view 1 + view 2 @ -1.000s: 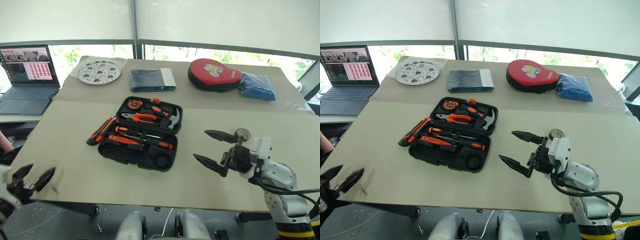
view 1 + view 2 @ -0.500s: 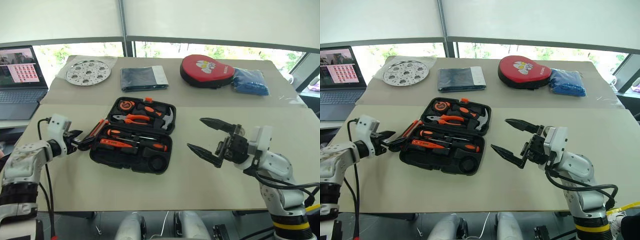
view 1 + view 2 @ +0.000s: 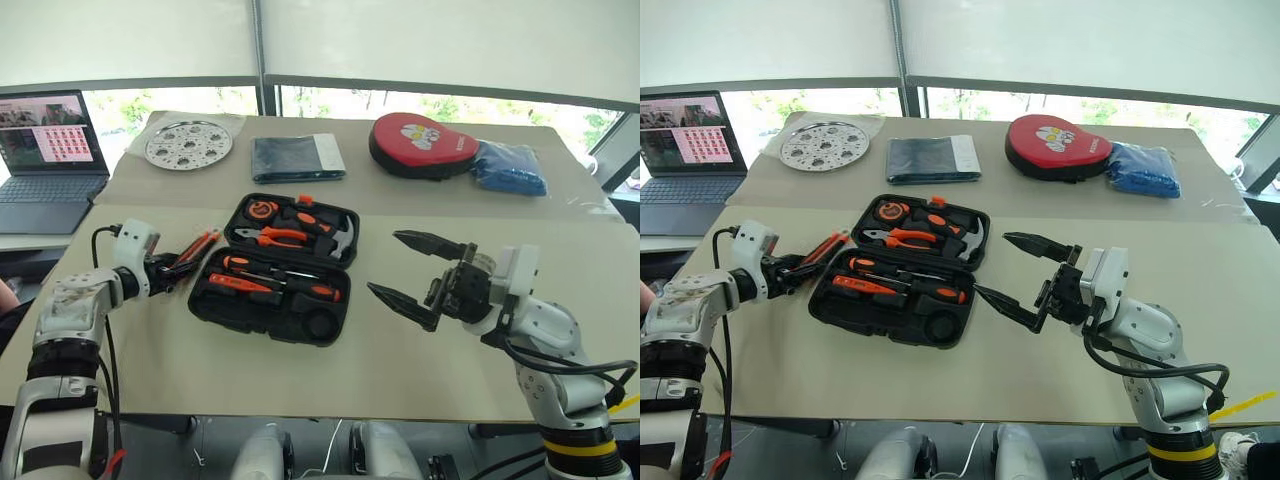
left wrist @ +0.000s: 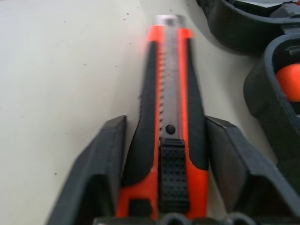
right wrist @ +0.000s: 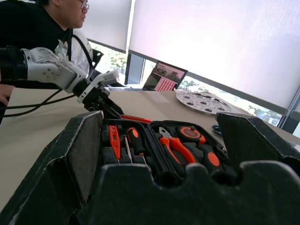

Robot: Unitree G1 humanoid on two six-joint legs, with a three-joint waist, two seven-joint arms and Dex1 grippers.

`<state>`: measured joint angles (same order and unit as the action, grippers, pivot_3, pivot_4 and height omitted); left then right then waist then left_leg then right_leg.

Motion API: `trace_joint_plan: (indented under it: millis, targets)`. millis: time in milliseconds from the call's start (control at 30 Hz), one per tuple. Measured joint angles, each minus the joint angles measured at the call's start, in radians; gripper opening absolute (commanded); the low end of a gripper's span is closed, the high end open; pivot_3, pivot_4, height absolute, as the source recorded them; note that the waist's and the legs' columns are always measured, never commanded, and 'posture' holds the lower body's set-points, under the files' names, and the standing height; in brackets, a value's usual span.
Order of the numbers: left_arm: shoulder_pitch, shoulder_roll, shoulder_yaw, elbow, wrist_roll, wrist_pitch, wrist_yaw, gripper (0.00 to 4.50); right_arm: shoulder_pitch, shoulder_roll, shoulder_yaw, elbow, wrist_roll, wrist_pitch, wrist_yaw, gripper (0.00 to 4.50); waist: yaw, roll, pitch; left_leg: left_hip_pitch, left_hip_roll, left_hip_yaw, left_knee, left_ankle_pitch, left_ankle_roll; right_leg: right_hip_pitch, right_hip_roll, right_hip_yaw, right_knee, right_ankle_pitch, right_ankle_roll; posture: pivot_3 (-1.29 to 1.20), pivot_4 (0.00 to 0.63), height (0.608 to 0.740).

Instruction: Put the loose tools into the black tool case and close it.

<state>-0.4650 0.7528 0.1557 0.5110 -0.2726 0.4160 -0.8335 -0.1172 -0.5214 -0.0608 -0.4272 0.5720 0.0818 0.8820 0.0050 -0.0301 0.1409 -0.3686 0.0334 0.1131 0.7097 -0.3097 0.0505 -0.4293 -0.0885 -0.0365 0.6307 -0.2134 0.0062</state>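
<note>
Left gripper jaws straddle the orange-and-black utility knife on the beige tabletop, just beside the open black moulded-plastic tool case, not clearly pinching. Next: squeeze, lift, seat it. Right gripper jaws spread, empty.

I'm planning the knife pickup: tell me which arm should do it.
Left. The left gripper already straddles the knife beside the case; the right gripper hangs open on the case's far side.

Matt black plastic tool case, ribbed orange-and-black plastic utility knife
</note>
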Motion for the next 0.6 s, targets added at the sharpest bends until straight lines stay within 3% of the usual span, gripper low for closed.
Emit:
trace_joint_plan:
  millis: [167,300,433,600]
  targets:
    - [0.026,0.032,0.041,0.094,-0.001,-0.212,-0.066,1.79,0.007,-0.002,-0.001,0.000,0.001,0.000,0.001,4.50,-0.009,-0.001,0.001,-0.002,0.001,0.000,0.000,0.000,0.000,-0.002,0.000,-0.001,0.000,0.000,0.000,0.00,0.150,0.740]
    - [-0.030,0.090,0.063,0.100,-0.048,-0.449,-0.349,1.79,0.023,-0.052,-0.014,-0.011,0.019,0.017,0.028,4.50,0.008,-0.003,0.002,-0.011,-0.001,0.000,0.003,0.002,-0.003,-0.009,-0.002,-0.004,0.000,0.000,0.000,0.00,0.150,0.740]
    - [-0.041,0.125,-0.019,-0.063,-0.067,-0.556,-0.609,1.79,0.037,-0.097,-0.046,-0.034,0.042,0.022,0.055,4.50,0.012,-0.001,0.001,-0.012,-0.002,0.002,0.004,0.000,0.000,-0.008,-0.003,-0.004,-0.002,0.000,0.000,0.00,0.150,0.740]
    - [-0.003,0.101,-0.182,-0.197,-0.029,-0.549,-0.716,1.79,0.071,-0.108,-0.051,-0.056,0.044,0.039,0.064,4.50,0.004,-0.002,0.002,-0.013,-0.001,0.001,0.004,0.000,0.000,-0.009,-0.001,-0.004,-0.002,0.000,0.001,0.00,0.150,0.740]
